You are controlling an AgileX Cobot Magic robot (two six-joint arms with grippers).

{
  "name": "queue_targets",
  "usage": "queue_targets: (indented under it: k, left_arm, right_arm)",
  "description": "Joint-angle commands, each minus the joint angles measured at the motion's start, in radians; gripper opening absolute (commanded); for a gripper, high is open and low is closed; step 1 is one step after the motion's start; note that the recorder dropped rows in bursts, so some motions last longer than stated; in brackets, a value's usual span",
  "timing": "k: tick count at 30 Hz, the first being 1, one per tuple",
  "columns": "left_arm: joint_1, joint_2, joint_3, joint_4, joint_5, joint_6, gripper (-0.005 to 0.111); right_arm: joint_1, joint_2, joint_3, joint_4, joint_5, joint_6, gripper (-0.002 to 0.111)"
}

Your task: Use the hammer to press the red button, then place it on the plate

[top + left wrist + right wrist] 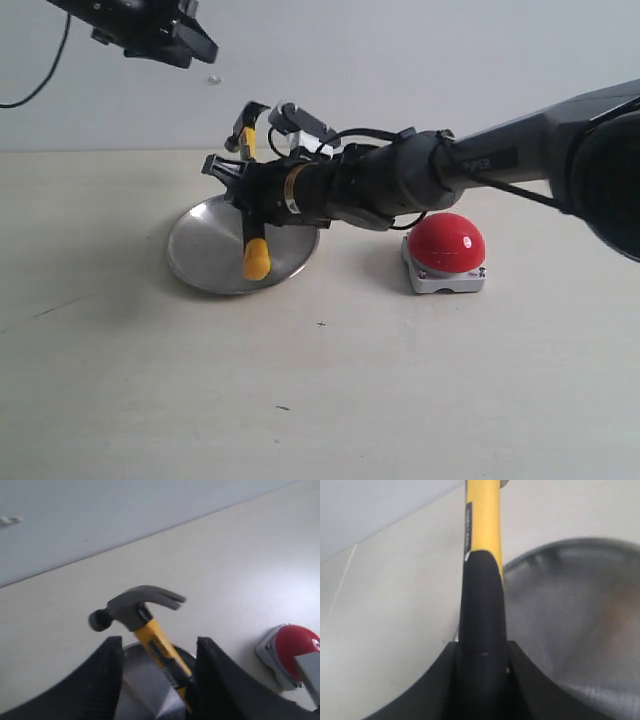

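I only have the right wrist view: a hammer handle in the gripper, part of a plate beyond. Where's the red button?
Observer: The red button stands beside the plate, on the right in the exterior view.
Operator: And the hammer's far end?
Observer: The hammer hangs yellow end down, low over the plate; whether it touches, I cannot tell.
Operator: The other arm?
Observer: The left gripper hovers high at top left, open, holding nothing.

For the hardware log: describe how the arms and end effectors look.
Right arm: dark grey-black tube, white lettering, gold ring at wrist, black cables looped alongside. Left end effector and right end effector: black, broad tapering fingers.
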Motion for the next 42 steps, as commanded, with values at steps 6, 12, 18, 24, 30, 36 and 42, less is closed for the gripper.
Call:
queue_targets:
  k: [6,12,18,24,30,36,42]
  left_arm:
    - [0.108,-0.039,0.028,-0.103,0.035,-0.002,0.0]
    - [0.078,-0.041,0.15,-0.123,0.001,0.065,0.0]
    - [0.076,-0.115,0.427,-0.161,-0.246,0.19,0.0]
    - [0.076,-0.25,0.744,-0.27,-0.457,0.351,0.0]
    - [0.053,-0.529,1.171,-0.629,-0.735,0.766,0.0]
    - [-0.013,-0.865,1.502,-1.078,-0.92,1.342,0.0]
    - [-0.024,-1.188,1.719,-1.078,-0.877,1.356,0.0]
  right_arm:
    - [-0.006,-0.285,-0.004,-0.008,0.358,-0.464,0.0]
    - [-0.006,-0.494,0.191,-0.009,0.394,-0.622,0.0]
    - [-0.006,-0.727,0.407,-0.011,0.422,-0.647,0.0]
    - [-0.022,-0.855,0.568,-0.02,0.39,-0.647,0.0]
    - [-0.132,-0.875,0.724,-0.008,0.274,-0.641,0.0]
    - [-0.181,-0.877,0.8,0.0,0.159,-0.636,0.0]
    - [-0.181,-0.888,0.808,0.0,0.159,-0.639,0.0]
